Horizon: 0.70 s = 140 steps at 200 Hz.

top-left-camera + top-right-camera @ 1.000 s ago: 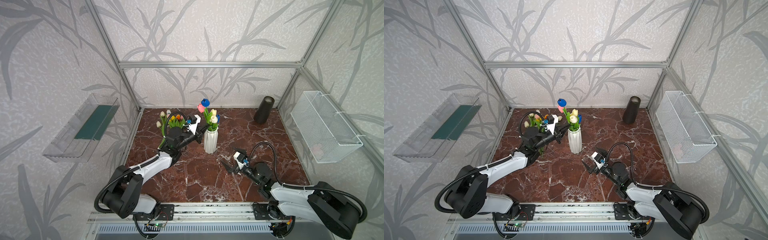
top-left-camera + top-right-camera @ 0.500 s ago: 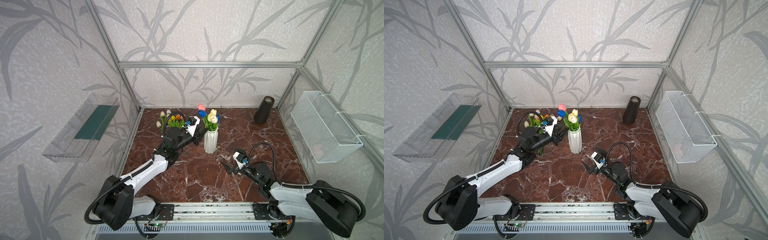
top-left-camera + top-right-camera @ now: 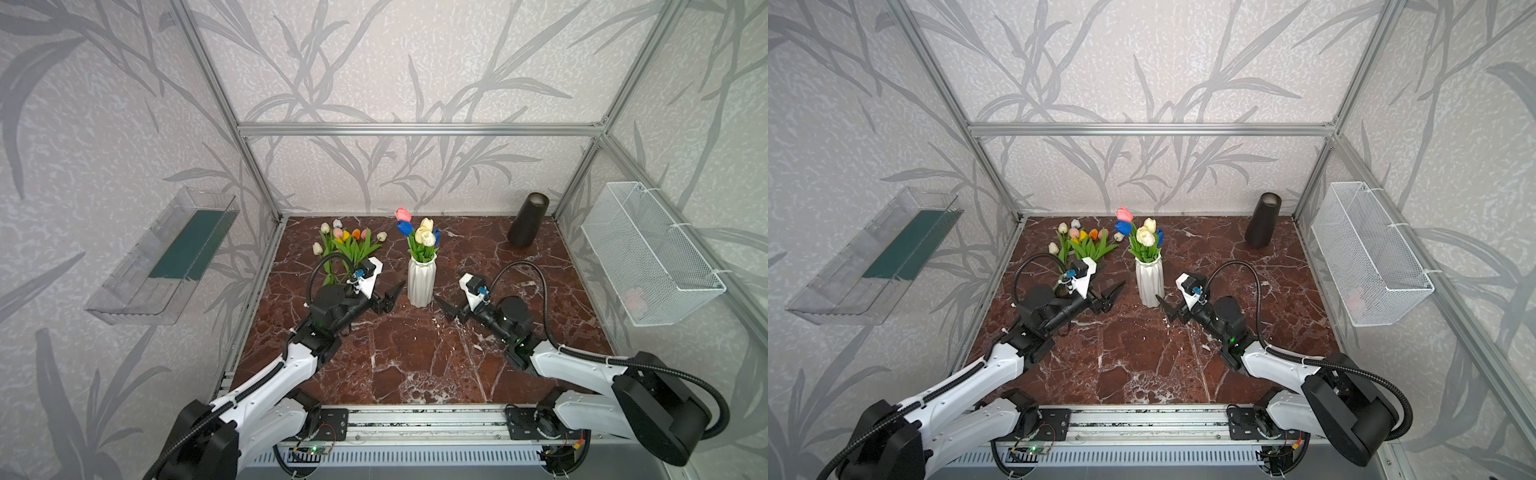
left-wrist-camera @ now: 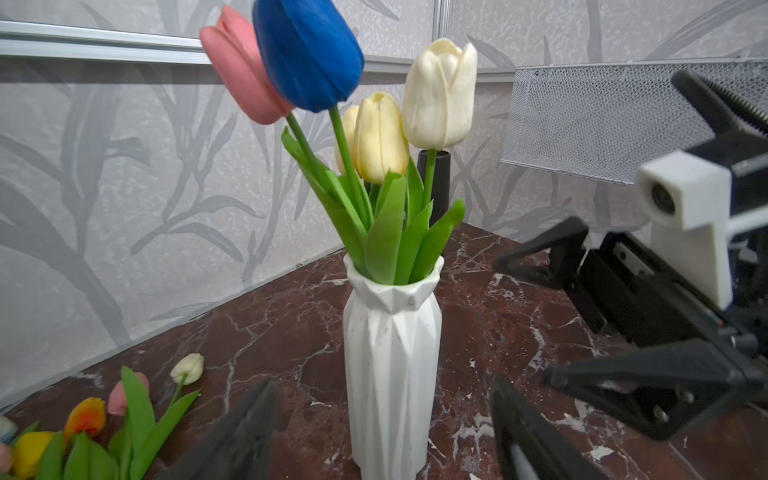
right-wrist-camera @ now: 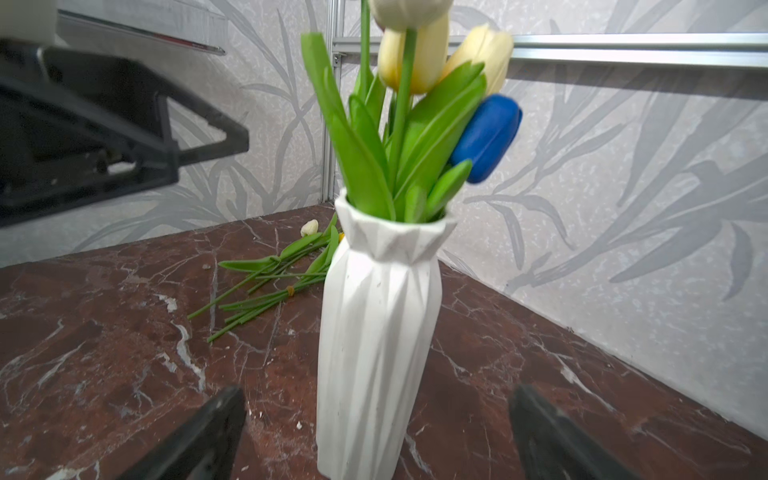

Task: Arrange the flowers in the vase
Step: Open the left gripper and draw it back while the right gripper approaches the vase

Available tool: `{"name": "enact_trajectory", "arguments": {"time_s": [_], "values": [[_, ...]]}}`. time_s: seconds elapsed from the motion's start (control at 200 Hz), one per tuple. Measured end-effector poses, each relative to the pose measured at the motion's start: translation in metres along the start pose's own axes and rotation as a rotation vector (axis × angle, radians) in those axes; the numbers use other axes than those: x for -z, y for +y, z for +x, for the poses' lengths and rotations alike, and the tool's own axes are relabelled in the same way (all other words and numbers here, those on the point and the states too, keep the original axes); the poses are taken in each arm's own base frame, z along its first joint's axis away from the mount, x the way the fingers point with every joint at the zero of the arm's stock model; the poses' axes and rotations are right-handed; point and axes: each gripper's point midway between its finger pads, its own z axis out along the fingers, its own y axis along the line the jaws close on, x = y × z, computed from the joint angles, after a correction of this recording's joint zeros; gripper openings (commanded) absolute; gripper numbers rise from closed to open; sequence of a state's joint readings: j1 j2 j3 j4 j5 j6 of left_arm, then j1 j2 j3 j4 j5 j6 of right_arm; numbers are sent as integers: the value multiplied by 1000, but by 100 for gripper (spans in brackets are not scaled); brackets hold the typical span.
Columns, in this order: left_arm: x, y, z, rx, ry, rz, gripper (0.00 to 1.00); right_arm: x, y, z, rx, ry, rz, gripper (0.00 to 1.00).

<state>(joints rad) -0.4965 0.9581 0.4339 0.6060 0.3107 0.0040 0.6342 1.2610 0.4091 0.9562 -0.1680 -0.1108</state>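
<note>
Where the left claw point(image 3: 392, 296) stands: just beside the vase point(image 3: 422, 280), on its left in both top views. Its jaws are spread wide and hold nothing.
Right claw point(image 3: 446, 309): low on the vase's other side, close but not touching. Its jaws are at full spread and also empty.
Vase: upright near the middle of the surface point(image 3: 415, 365). It already holds a pink head point(image 3: 402, 214), a blue head point(image 3: 403, 228), a second blue and some cream ones. The pink and the first blue lean toward the left claw's side.
Pile: the flowers point(image 3: 351, 245) not yet placed lie flat near the back left corner. Their heads point to the back and their stems cross one another toward the front.
Step in hand, as we judge it: the left claw clears the vase and goes for the next stem.
How we'd do it well:
- Draw back low and away from the leaning heads, so no finger catches a leaf and tips the vase.
- Choose a stem at the pile's edge, where it lies apart.
- Close on bare stem below the leaves, never on the head.
- Lift slowly, since crossed stems may drag their neighbours.
Right claw's part: we'd leave it by the vase, ready to steady it at insertion.
Doubt: some stems look tied by a small band point(image 5: 291, 291), and we cannot tell how many.
</note>
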Motion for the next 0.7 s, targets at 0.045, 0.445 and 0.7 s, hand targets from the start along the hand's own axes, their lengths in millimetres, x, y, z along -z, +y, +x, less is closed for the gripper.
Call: {"name": "enact_trajectory", "arguments": {"time_s": [0.045, 0.445, 0.7], "values": [[5, 2, 3, 0, -6, -18, 82, -10, 1, -6, -12, -7, -18, 99], [17, 13, 17, 42, -36, -100, 85, -69, 10, 46, -79, 119, -111, 95], [18, 16, 10, 37, -64, -116, 85, -82, 6, 59, -61, 111, -101, 58]]}}
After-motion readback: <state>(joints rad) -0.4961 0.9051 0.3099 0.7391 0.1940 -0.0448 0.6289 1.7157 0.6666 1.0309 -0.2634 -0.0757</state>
